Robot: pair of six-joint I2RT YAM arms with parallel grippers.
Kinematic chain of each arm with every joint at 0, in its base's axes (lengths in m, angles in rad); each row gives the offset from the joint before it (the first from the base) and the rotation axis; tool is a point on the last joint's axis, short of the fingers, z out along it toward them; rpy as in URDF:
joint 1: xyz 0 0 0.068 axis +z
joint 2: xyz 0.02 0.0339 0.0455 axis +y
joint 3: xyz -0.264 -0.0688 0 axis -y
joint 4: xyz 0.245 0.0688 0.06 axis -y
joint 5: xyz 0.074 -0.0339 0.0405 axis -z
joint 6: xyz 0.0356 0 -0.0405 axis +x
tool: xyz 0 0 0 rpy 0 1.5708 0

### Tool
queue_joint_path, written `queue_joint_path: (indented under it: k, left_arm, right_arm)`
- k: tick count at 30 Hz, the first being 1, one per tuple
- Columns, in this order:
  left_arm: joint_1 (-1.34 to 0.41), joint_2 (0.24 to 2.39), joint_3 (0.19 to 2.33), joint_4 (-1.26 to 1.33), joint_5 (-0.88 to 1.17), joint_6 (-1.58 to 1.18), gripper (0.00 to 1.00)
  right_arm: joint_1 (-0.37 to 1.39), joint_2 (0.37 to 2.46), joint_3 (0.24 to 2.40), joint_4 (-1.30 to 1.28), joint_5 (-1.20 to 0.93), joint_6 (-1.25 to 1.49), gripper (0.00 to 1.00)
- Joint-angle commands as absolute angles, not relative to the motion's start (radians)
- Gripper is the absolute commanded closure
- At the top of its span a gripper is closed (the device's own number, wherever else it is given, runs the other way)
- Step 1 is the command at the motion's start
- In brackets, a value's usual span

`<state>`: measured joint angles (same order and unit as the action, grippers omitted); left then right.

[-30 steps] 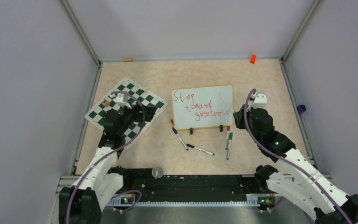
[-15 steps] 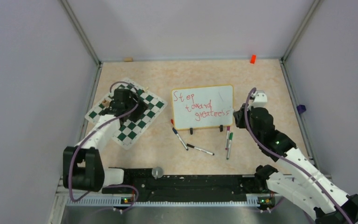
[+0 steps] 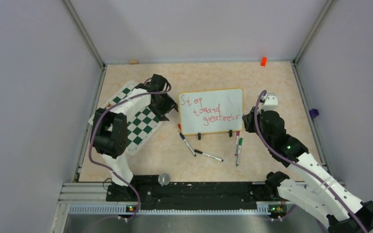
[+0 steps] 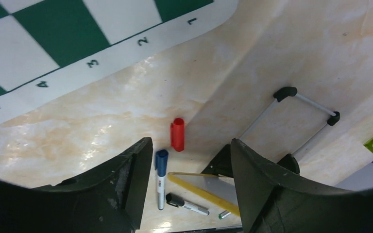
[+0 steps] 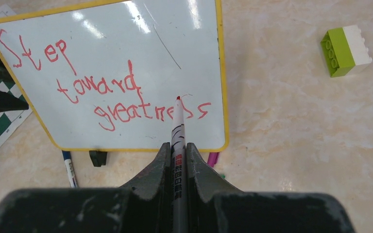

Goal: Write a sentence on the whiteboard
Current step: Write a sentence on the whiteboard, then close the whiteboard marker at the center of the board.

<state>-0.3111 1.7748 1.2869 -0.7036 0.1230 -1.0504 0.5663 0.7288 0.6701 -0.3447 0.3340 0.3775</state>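
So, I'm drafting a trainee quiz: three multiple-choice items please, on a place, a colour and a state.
1. On which side of the whiteboard does the chessboard mat lie? A) the left arm's B) the right arm's C) beneath it
2. What colour is the sentence? A) blue B) red C) green
3. The right gripper is: A) open B) shut, empty C) shut on a marker
Answers: 1 A: the top view shows the mat by the left arm. 2 B: the strokes are red. 3 C: the jaws pinch its barrel.

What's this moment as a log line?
right gripper: shut on red marker, tip at sentence | left gripper: open, empty | whiteboard: written
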Motion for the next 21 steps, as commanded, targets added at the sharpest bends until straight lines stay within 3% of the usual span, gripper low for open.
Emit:
queue_joint_path:
  k: [1,15,19,21]
  left_arm:
    - [-0.334,1.866,1.419,-0.889,0.075,-1.068,0.35]
    - [-0.359,1.929,1.343,-0.792,0.197,-1.098,0.43]
    - [-0.358,1.952,1.318,-0.737,0.258,-1.112,0.51]
    - [-0.359,1.969,1.317,-0.737,0.264,-1.119,0.61]
  right_arm:
    - [0.557,0.723,0.713,-0.309,0.325,0.377,1.00]
    - [0.557,0.717,0.709,-0.300,0.322,0.380,1.00]
    - [0.557,0.714,0.709,-0.302,0.323,0.379,1.00]
    - [0.557,0.712,0.709,-0.304,0.325,0.380,1.00]
